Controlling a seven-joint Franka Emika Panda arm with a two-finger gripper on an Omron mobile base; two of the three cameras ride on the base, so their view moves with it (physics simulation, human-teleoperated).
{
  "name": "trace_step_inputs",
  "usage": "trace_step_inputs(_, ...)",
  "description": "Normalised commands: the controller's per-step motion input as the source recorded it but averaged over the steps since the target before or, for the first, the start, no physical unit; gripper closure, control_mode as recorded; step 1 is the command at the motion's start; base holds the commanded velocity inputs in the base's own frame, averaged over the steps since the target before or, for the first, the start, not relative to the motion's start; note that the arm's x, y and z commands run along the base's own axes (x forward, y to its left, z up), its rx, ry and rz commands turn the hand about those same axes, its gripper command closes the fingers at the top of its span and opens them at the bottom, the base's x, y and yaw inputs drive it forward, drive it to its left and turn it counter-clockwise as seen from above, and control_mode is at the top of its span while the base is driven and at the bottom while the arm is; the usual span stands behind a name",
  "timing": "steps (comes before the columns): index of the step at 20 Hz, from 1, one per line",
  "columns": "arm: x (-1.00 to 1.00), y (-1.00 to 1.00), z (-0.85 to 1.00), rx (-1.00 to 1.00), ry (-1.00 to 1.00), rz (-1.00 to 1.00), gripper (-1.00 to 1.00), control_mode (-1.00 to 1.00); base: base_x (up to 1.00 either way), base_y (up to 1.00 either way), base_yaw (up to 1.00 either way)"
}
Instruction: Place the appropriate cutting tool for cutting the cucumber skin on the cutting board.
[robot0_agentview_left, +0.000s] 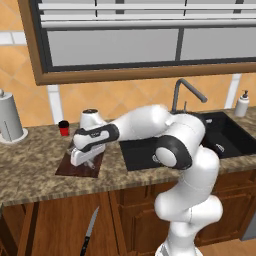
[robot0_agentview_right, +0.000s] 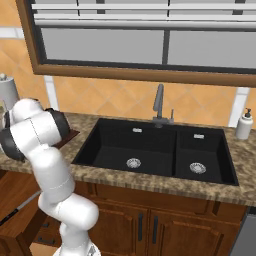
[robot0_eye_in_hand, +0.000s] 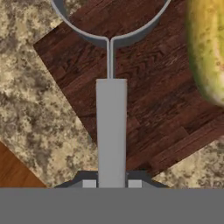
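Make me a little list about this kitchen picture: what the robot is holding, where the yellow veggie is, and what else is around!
Holding: small grey metal peeler with a loop head, handle clamped between the jaws of the gripper
Peeler position: over the dark reddish-brown wooden cutting board; whether it touches the board cannot be told
Vegetable: stubby yellow-green cucumber, lying on the board
Board location: speckled stone counter, left of the black double sink
In the open drawer: black-handled silver knife
Nearby: red cup, white soap bottle
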Motion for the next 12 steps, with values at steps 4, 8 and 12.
trace_step_inputs(4, 0.19, 0.11, -0.23, 0.03, 0.0, 0.0, 1.0, -1.0, 0.0, 0.0, 0.0)
trace_step_inputs(8, 0.08, 0.2, -0.28, 0.02, 0.0, 0.0, 1.0, -1.0, 0.0, 0.0, 0.0)
trace_step_inputs(12, 0.01, 0.17, -0.35, 0.01, 0.0, 0.0, -1.0, -1.0, 0.0, 0.0, 0.0)
